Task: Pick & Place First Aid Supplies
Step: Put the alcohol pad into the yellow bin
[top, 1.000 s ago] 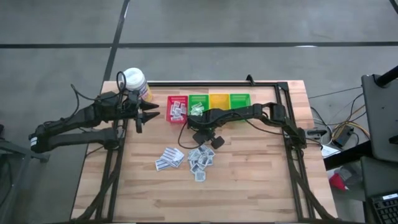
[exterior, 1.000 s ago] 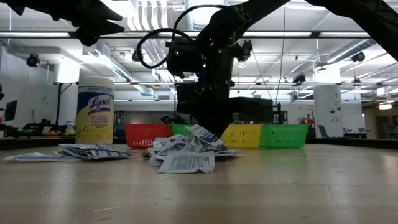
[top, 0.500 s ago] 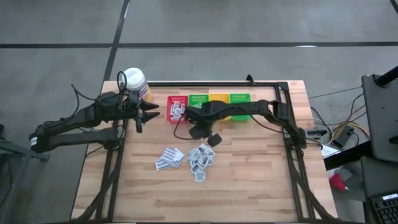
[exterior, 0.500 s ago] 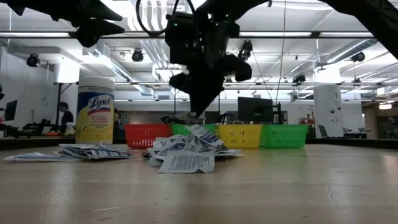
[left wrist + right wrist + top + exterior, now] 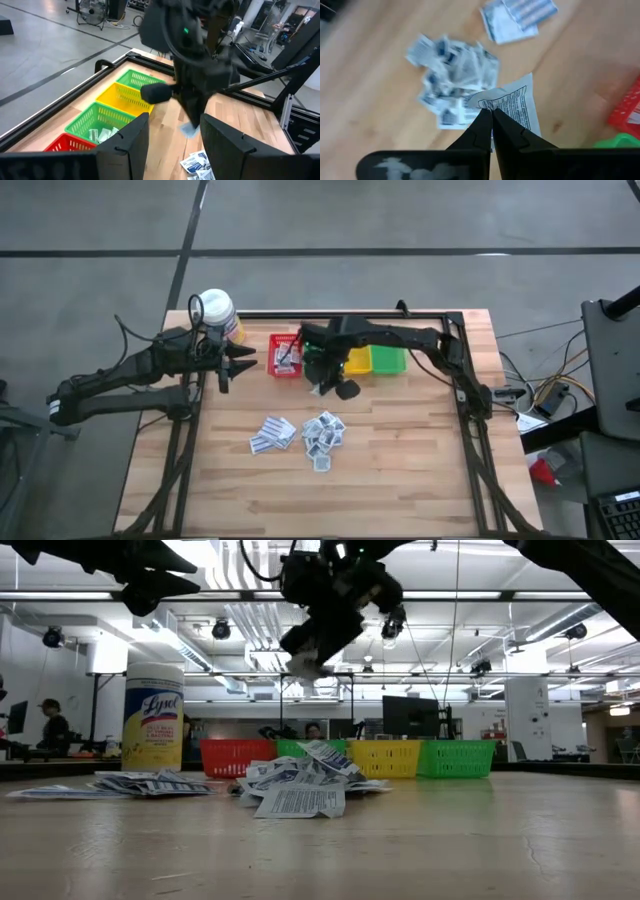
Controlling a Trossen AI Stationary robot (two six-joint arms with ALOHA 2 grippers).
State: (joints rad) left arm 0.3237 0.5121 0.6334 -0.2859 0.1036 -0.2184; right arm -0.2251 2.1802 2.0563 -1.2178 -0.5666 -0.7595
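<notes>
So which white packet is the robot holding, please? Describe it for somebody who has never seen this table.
Find the row of plastic bins at the wooden table's far edge. The right gripper hangs before them, shut on one flat white packet with black print. Only this one is in the air; the other sachets lie heaped below.

Print on the held sachet [image 5: 512, 107] – blurred (unreadable) – packet pile [image 5: 452, 70] too.

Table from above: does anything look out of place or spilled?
Nothing looks damaged. The sachets lie in two loose, untidy heaps on the table, with some more in the bins. The right gripper holds one sachet above them.
</notes>
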